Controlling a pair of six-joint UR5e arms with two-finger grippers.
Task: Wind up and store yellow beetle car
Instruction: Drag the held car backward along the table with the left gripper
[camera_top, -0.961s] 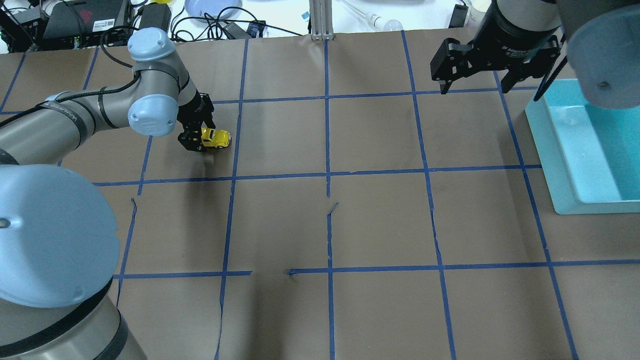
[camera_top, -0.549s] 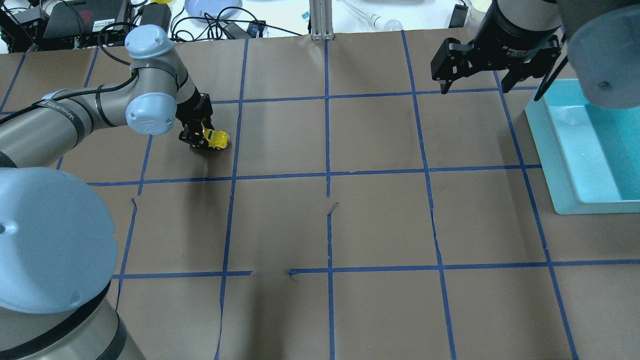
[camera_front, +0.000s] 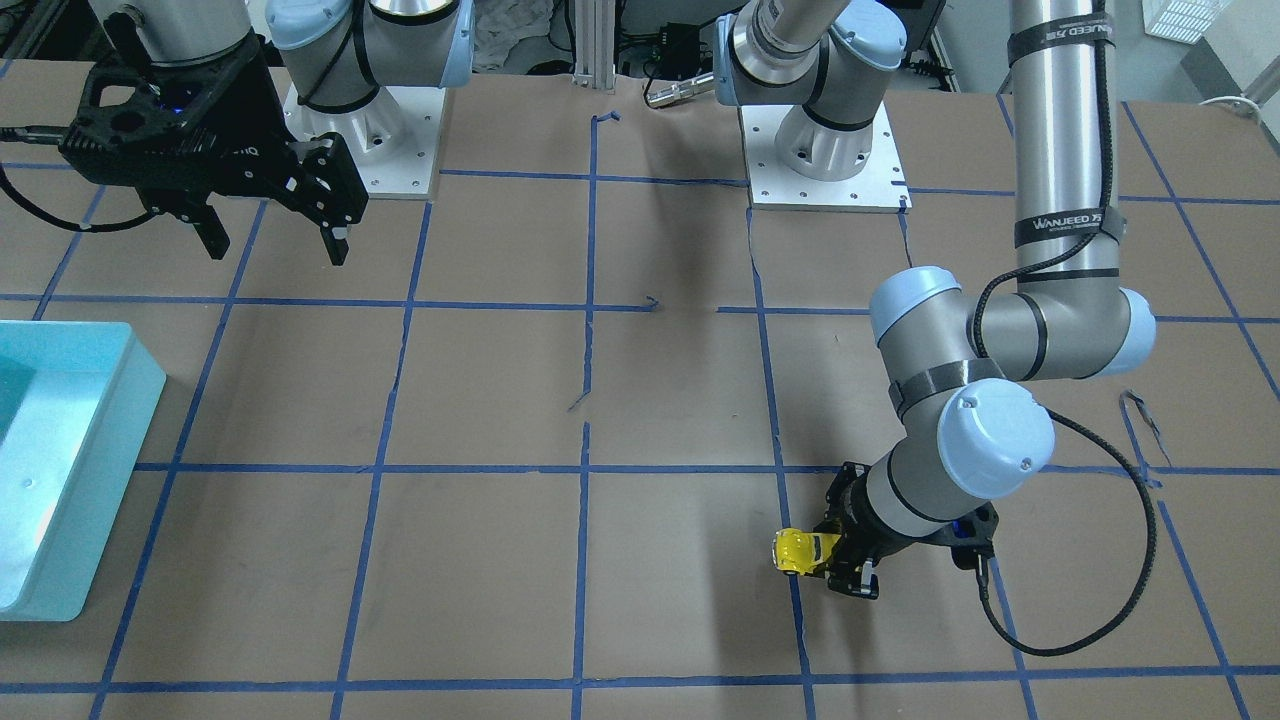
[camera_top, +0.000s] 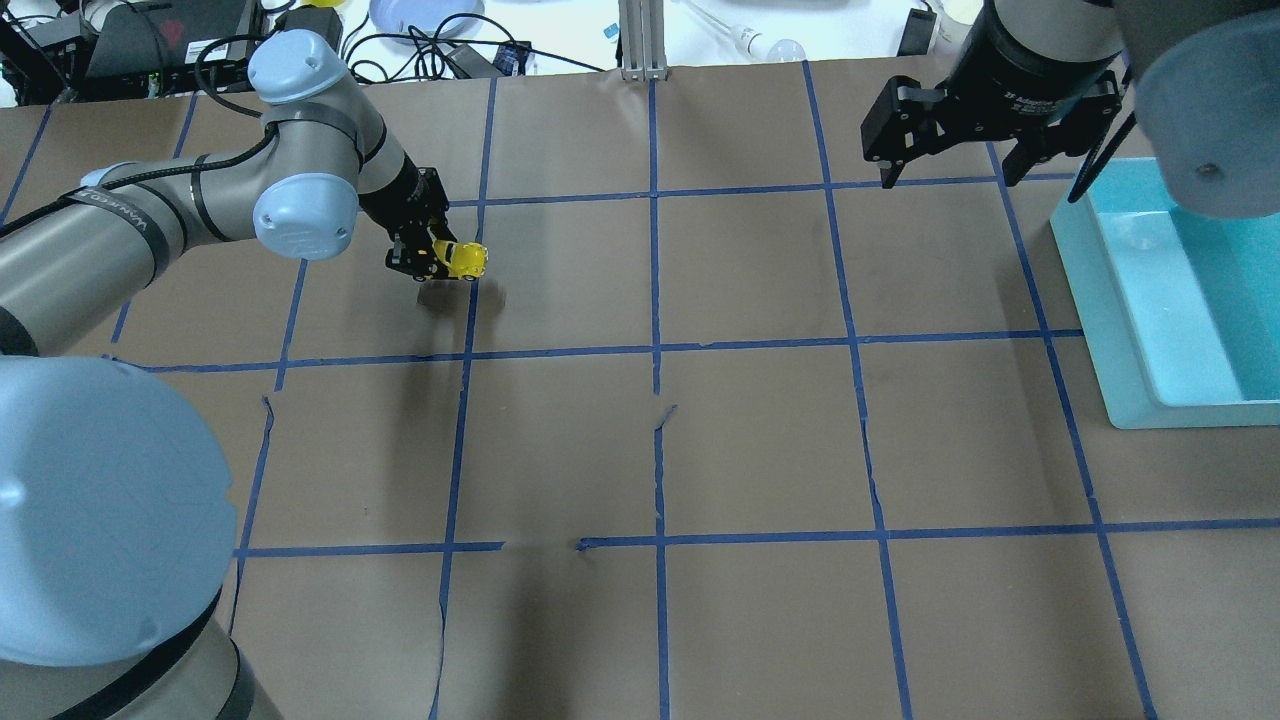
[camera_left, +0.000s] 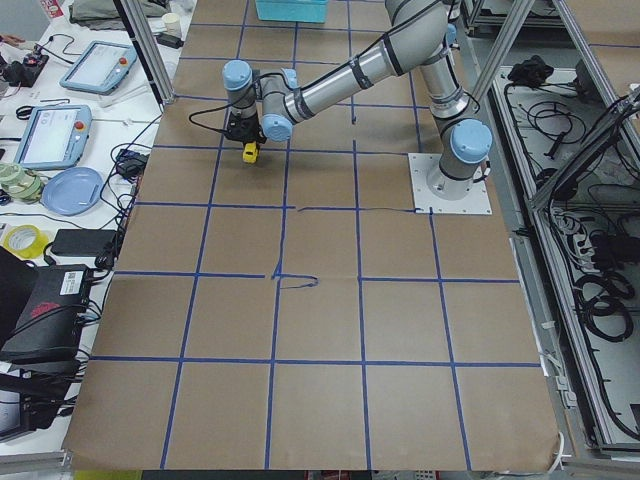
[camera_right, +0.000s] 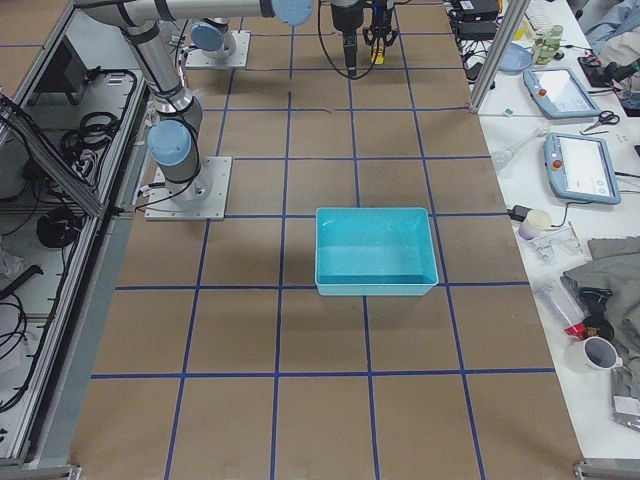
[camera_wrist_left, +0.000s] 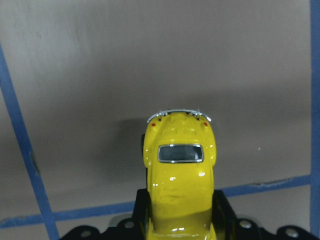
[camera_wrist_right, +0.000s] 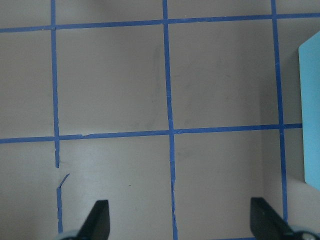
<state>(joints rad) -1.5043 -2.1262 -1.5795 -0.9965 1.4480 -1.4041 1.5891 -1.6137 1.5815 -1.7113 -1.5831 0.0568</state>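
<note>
Left wrist-mounted view gives you the closest look: the yellow beetle car (camera_wrist_left: 179, 185) sits at the bottom centre of the frame, pinched at its near end between the dark fingers (camera_wrist_left: 226, 212) of the left gripper (camera_top: 432, 258). Its chrome bumper points away over the brown paper table (camera_wrist_left: 150, 60). The car's shadow falls apart from it on the paper, so you can judge it is lifted clear. In the overhead view it hangs in the upper left, by a blue tape line (camera_top: 478, 250).

Farther off, the right gripper (camera_top: 948, 178) hovers at the upper right with its jaws spread and nothing between them, just beside the teal bin (camera_top: 1090, 300).

You have the pick-up done. Whether the car has been wound cannot be read here. Storing remains, with the bin well apart from the car.
</note>
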